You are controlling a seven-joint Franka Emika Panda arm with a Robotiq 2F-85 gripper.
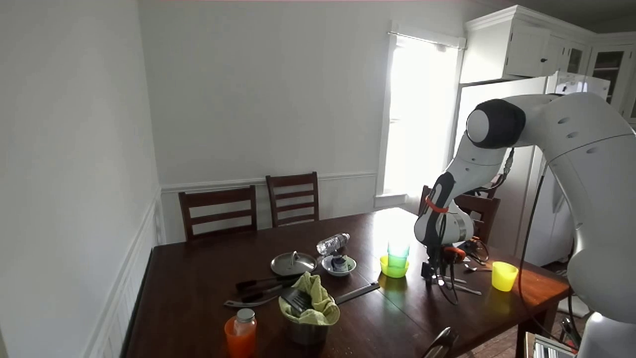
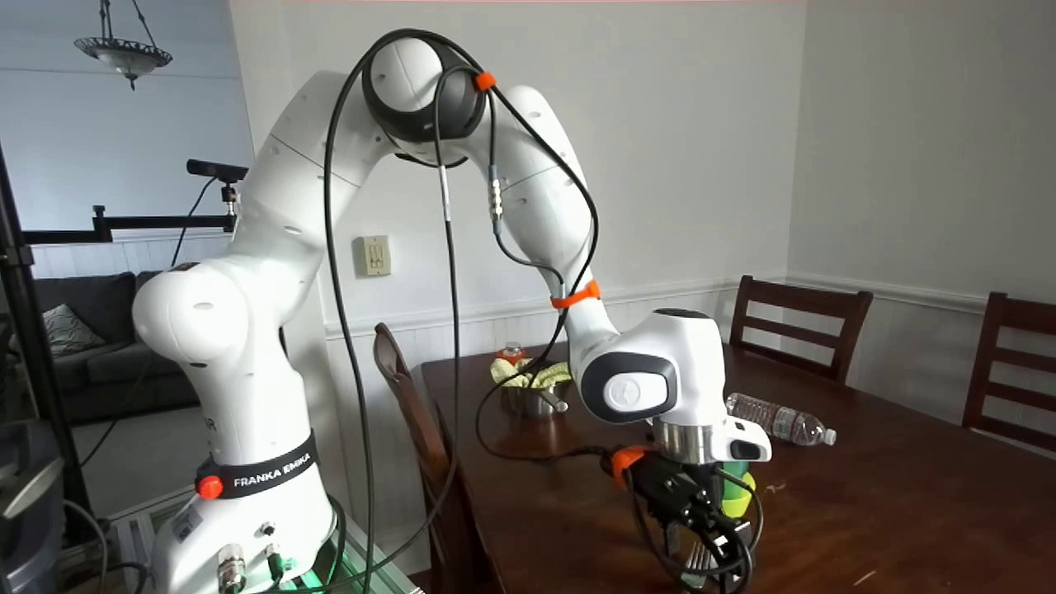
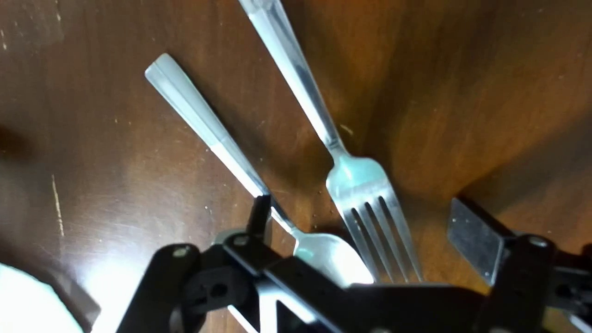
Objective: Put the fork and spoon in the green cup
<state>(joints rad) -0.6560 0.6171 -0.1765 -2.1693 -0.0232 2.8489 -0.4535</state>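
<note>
The fork (image 3: 356, 173) and spoon (image 3: 248, 177) are seen ungrasped on the table (image 1: 194, 278), near the green cup (image 1: 398, 252). The fingers (image 3: 474, 240) are spread; a grasp is apparently in hand, with closing probably called for next.

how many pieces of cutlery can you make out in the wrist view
2: the fork, near the middle, handle leaving the top edge; and the spoon, to its left, partly covered by the tool. More may be hidden behind it or cut off at the edge.

the wrist view's top edge crops the fork (image 3: 336, 147) at its handle; the gripper (image 3: 363, 226) partly hides the spoon (image 3: 250, 178).
</note>
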